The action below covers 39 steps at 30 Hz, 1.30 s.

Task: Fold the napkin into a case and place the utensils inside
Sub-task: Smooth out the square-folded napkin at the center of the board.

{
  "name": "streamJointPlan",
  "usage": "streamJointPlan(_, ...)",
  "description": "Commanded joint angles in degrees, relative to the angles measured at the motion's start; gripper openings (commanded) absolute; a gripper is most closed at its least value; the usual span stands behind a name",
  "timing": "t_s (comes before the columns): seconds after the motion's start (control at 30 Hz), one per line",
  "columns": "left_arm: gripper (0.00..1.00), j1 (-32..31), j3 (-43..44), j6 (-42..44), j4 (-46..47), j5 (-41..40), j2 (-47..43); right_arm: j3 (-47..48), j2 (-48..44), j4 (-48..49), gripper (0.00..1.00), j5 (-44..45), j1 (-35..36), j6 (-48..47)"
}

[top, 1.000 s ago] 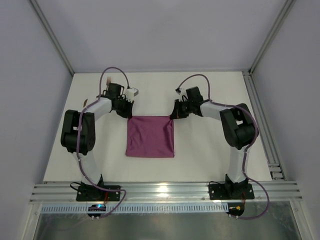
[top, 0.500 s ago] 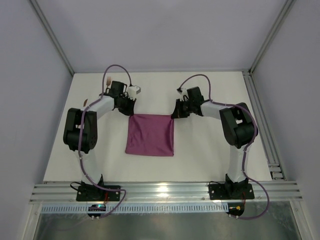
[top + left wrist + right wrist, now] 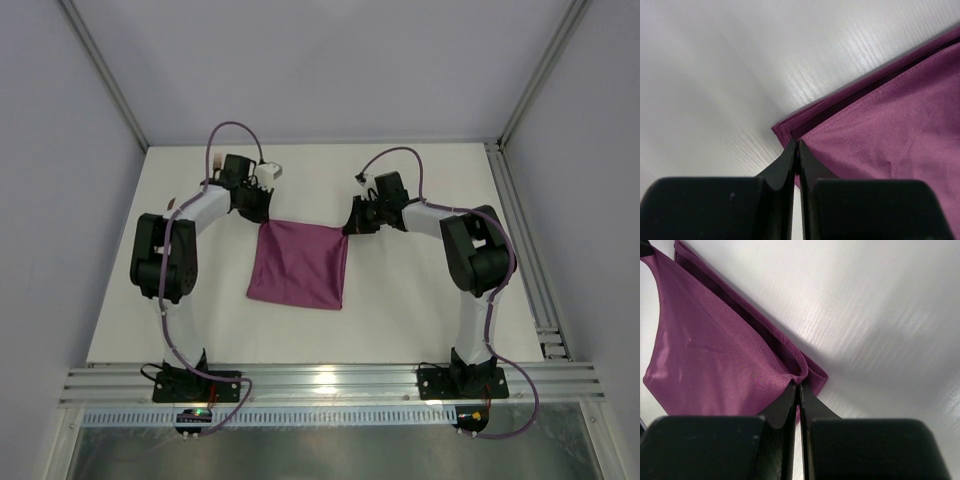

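Note:
The plum-purple napkin (image 3: 298,265) lies on the white table (image 3: 410,320), folded double into a rough square and slightly skewed. My left gripper (image 3: 258,213) is shut on its far left corner. In the left wrist view the jaws (image 3: 796,144) meet at the layered corner of the napkin (image 3: 890,125). My right gripper (image 3: 348,226) is shut on the far right corner. In the right wrist view its jaws (image 3: 799,385) pinch the top layer of the napkin (image 3: 705,370), which arches up off the lower layer. The utensils are at the table's far left, partly hidden by my left arm.
An aluminium rail (image 3: 330,381) runs along the near edge by both arm bases. Another rail (image 3: 522,245) lines the table's right side. Grey walls enclose the left, far and right sides.
My left gripper has moved away from the bases and a little right, pulling the napkin's far left corner with it. The cloth has slid farther and skewed. The right gripper has hardly moved.

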Motion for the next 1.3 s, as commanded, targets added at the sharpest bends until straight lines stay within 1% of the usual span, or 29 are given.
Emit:
streamJointPlan(0.0, 0.04, -0.07, 2.87, -0.74, -0.27, -2.09, 1.48, 1.46, -4.12, 2.15, 0.06, 0.52, -0.45, 0.9)
streamJointPlan(0.27, 0.04, -0.16, 4.54, -0.74, -0.62, -3.85, 3.15, 2.08, -4.04, 2.24, 0.06, 0.34, -1.33, 1.69)
streamJointPlan(0.3, 0.04, -0.16, 4.72, -0.56, -0.71, -4.02, 3.33, 1.9, -4.12, 3.98, 0.06, 0.52, -1.42, 1.87)
streamJointPlan(0.43, 0.08, -0.51, 6.3, 0.14, -1.59, -5.16, 4.73, 3.04, -2.2, 3.56, 0.06, 0.52, -2.12, 2.13)
streamJointPlan(0.6, 0.13, -0.78, 7.62, 0.32, -2.56, -5.87, 7.19, 4.98, 1.23, 2.94, 0.12, 0.17, -2.65, 2.31)
streamJointPlan(0.67, 0.16, -0.95, 7.71, 0.32, -2.39, -5.87, 7.81, 4.8, 1.33, 3.03, 0.13, 0.86, -2.74, 2.31)
streamJointPlan(0.7, 0.17, -1.04, 7.71, 0.23, -2.38, -5.95, 7.99, 4.8, 1.5, 2.94, 0.17, 1.83, -2.74, 2.57)
streamJointPlan(0.73, 0.23, -1.04, 7.8, 0.23, -2.21, -6.04, 8.07, 4.8, 1.67, 2.94, 0.2, 2.01, -2.91, 2.57)
streamJointPlan(0.8, 0.29, -1.04, 7.8, 0.05, -1.94, -5.96, 8.08, 5.32, 2.29, 2.94, 0.27, 2.19, -3.0, 2.75)
streamJointPlan(0.83, 0.34, -1.13, 7.88, -0.03, -1.77, -5.96, 7.81, 5.68, 2.55, 1.29, 0.3, 2.45, -3.09, 2.66)
streamJointPlan(0.87, 0.36, -1.13, 8.15, 0.05, -2.03, -6.22, 7.64, 6.12, 2.73, 0.84, 0.33, 2.8, -3.09, 2.49)
streamJointPlan(0.97, 0.44, -1.04, 9.02, 0.05, -2.56, -6.92, 5.97, 7.26, 2.12, -1.63, 0.36, 4.56, -3.18, 1.52)
streamJointPlan(1.07, 0.51, -1.04, 9.73, 0.23, -3.44, -7.62, 3.52, 6.65, -1.74, -2.85, 0.39, 8.15, -3.0, 0.21)
streamJointPlan(1.1, 0.53, -1.04, 9.99, 0.32, -3.87, -7.63, 2.72, 6.56, -2.97, -4.69, 0.4, 9.73, -2.92, -0.23)
streamJointPlan(1.13, 0.56, -1.13, 9.99, 0.32, -4.14, -7.63, 1.84, 6.47, -5.77, -5.66, 0.41, 11.83, -2.74, -0.85)
streamJointPlan(1.17, 0.56, -1.13, 9.99, 0.14, -4.49, -7.36, -0.17, 6.21, -7.27, -6.54, 0.41, 15.68, -1.87, -2.42)
streamJointPlan(1.27, 0.57, -1.13, 8.24, -0.56, -5.81, -5.78, -3.43, 3.4, -13.5, -8.13, 0.41, 20.97, 0.33, -4.8)
